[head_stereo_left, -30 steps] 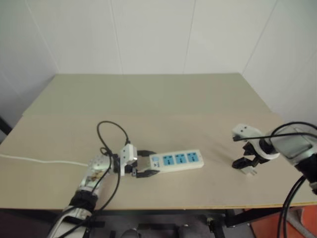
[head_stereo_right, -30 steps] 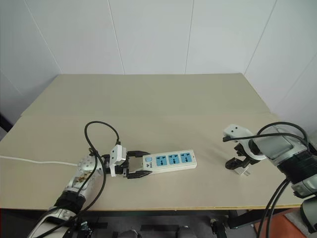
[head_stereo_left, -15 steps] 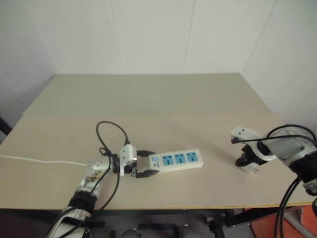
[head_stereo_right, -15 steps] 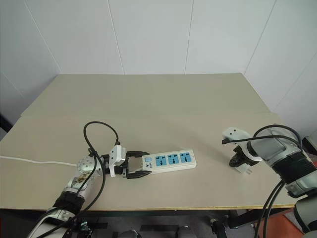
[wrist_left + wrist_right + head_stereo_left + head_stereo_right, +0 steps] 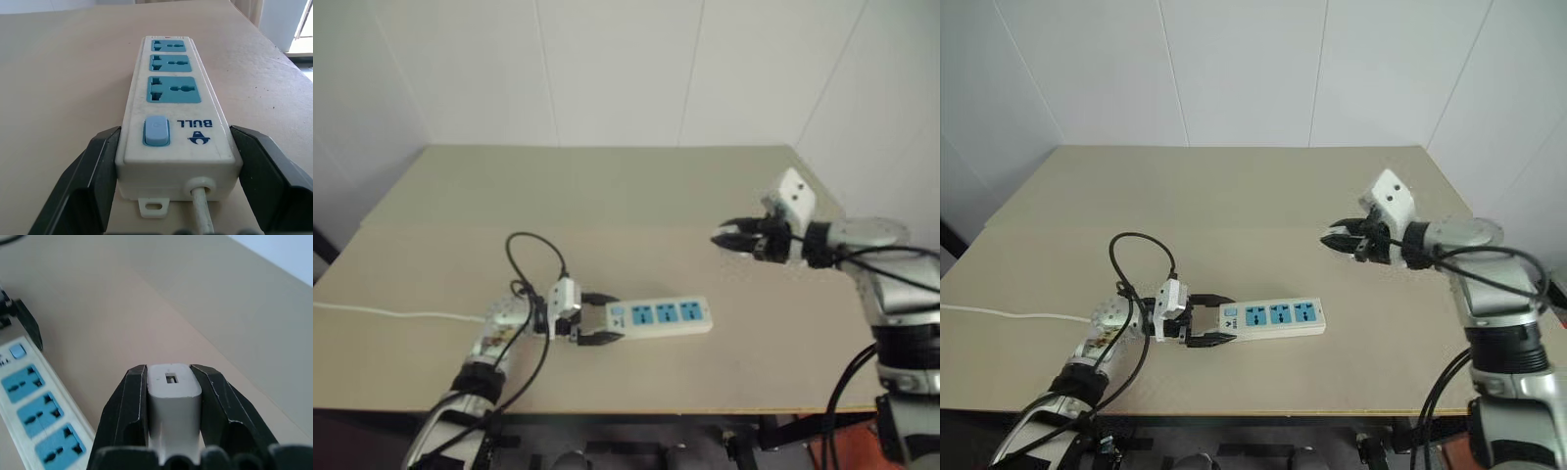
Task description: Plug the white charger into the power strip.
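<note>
Nearest the table's front edge, left of centre, the left gripper (image 5: 1203, 326) lies low on the table (image 5: 1234, 196) with its two black fingers (image 5: 93, 181) spread around the cord end of the power strip (image 5: 1270, 317). In the left wrist view the fingers flank that end on both sides; they appear to rest against or just beside its sides, so this reads as a loose brace on the strip, though whether they actually press on it I cannot tell. The strip lies flat, its switch nearest the gripper and its three blue sockets (image 5: 168, 67) running off to the right, all of them empty. Its thin white cord (image 5: 1009, 315) trails away to the left edge of the table.

Farther back and to the right, the right gripper (image 5: 1340, 238) is raised above the table, pointing left toward the middle of the scene. Its fingers are clamped on the white charger (image 5: 173, 399), which sits squarely between them in the right wrist view, with the strip's sockets visible below and to one side. The prongs are not visible.

By my judgement the pickup is done and the strip is steadied; what is left is the carry to a socket, lining up the prongs, and pressing in. The charger is well apart from the strip.
</note>
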`<action>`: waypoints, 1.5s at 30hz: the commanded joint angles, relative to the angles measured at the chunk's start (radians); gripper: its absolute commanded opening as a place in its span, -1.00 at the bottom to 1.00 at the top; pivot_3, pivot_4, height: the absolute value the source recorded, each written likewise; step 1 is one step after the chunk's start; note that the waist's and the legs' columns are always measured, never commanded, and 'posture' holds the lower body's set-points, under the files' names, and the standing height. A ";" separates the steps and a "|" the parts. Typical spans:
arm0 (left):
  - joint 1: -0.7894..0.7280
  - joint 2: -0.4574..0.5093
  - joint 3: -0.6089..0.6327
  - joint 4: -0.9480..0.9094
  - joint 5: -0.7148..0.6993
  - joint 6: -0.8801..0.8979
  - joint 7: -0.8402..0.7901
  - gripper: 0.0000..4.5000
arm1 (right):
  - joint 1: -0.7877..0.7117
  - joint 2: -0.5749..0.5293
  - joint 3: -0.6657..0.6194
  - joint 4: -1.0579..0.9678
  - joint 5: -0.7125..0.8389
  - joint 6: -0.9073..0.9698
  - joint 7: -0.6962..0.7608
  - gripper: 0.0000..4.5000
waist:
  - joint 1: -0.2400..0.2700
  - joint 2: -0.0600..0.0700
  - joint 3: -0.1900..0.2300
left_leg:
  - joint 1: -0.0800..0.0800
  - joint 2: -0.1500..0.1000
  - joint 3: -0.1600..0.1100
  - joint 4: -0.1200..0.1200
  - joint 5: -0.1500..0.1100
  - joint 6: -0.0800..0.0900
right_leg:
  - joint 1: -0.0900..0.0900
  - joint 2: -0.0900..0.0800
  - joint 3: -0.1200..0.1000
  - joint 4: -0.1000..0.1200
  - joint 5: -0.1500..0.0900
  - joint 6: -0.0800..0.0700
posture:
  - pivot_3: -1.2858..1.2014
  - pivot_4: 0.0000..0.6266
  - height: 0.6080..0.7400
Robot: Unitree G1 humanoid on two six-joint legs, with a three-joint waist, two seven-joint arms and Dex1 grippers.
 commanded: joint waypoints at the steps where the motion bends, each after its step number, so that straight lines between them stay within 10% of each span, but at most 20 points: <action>1: -0.054 -0.007 0.001 0.069 0.018 -0.061 -0.037 0.43 | -0.002 0.085 -0.082 0.022 0.134 -0.096 0.051 -0.49 | 0.000 0.000 0.000 | 0.000 0.000 0.000 0.000 0.000 0.000 | 0.000 0.000 0.000 0.000 0.000 0.000 | 0.03 -0.52 1.00; 23: -0.082 -0.028 0.006 0.139 0.030 -0.072 -0.112 0.43 | 0.065 0.466 0.035 0.420 0.176 -0.625 0.403 -0.49 | -0.005 0.001 0.000 | 0.002 0.000 -0.001 -0.001 0.000 0.000 | 0.001 0.001 0.000 0.002 0.000 0.000 | 0.03 -0.52 1.00; 45: -0.095 -0.010 0.005 0.138 0.041 -0.056 -0.125 0.43 | -0.066 0.478 0.030 0.802 0.086 -0.819 0.509 -0.49 | -0.026 0.001 0.000 | 0.003 0.000 -0.001 -0.001 0.000 0.000 | 0.001 0.001 0.000 0.005 0.000 0.000 | 0.03 -0.52 1.00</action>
